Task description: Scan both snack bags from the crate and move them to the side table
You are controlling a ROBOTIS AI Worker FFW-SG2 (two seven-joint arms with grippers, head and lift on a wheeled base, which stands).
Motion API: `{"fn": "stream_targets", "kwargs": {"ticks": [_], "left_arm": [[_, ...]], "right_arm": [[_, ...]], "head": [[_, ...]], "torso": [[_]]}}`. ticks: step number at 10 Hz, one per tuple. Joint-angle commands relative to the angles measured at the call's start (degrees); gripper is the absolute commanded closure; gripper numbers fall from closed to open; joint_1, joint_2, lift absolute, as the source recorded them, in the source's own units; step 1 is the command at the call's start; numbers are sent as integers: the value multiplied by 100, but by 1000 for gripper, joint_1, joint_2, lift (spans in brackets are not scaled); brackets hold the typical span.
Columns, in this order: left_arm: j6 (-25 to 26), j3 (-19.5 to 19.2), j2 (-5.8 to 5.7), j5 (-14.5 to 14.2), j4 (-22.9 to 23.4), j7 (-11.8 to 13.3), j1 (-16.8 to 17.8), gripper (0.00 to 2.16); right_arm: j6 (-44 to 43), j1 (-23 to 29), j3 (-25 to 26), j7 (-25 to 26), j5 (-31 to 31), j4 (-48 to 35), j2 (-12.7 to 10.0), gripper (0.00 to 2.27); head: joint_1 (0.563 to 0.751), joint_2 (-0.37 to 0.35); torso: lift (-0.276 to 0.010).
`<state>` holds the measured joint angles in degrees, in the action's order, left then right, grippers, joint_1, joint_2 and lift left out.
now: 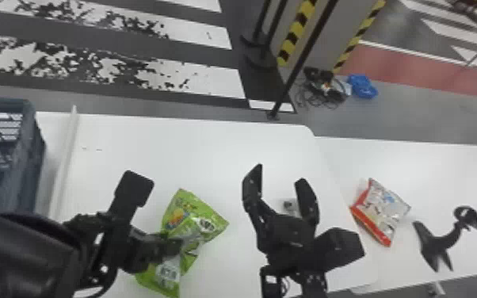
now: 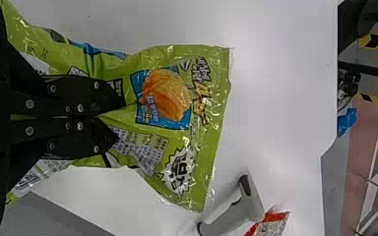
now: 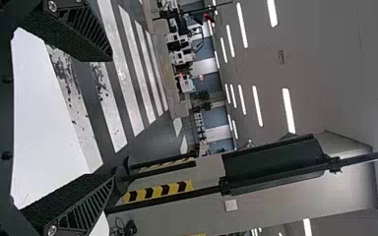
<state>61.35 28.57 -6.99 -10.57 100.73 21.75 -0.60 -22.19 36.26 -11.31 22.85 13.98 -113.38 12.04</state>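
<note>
Green snack bag (image 1: 192, 214) is sitting clamped between the fingers of my left gripper (image 1: 176, 245), toward the white table's (image 1: 194, 142) near edge. My right gripper (image 1: 280, 190) is holding its fingers apart, toward that table's right edge, where the grey scanner (image 2: 236, 211) is resting. The red-and-white snack bag (image 1: 384, 212) is lying near the side table's (image 1: 439, 170) left edge.

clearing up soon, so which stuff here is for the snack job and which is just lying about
For the job: green bag, red bag, crate, side table, scanner, probably black stand.
Lying about, it seems: cables, blue bundle on the floor.
</note>
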Motion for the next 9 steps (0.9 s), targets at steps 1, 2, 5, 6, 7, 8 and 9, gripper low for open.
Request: {"fn": "stream_targets", "kwargs": {"ticks": [1,2,5,6,7,8,9], "left_arm": [[-250,140,84,90,-238,40,60,1889],[-303,149,128,90,-299,154,86,1889],[-443,245,304,116,-484,321,130,1889],[-637,351,400,222,-721,321,201,1885],[-724,368,453,310,-853,286,218,1764],[-760,368,444,398,-853,268,236,876],[-742,333,436,450,-853,242,244,-2]], "right_arm": [[0,4,-3,1,8,-8,0,76],[0,12,-3,1,8,-8,0,76],[0,-14,-3,1,26,0,9,76],[0,-23,-11,1,34,-8,18,76],[0,-14,-11,1,34,-8,26,76],[0,-5,-11,1,52,-8,44,76],[0,-5,-3,1,70,-8,70,76]], "head": [[695,-350],[695,-350],[695,-350],[695,-350],[695,-350],[695,-350],[695,-350]], "torso": [[-29],[-29],[-29],[-29],[-29],[-29],[-29]]}}
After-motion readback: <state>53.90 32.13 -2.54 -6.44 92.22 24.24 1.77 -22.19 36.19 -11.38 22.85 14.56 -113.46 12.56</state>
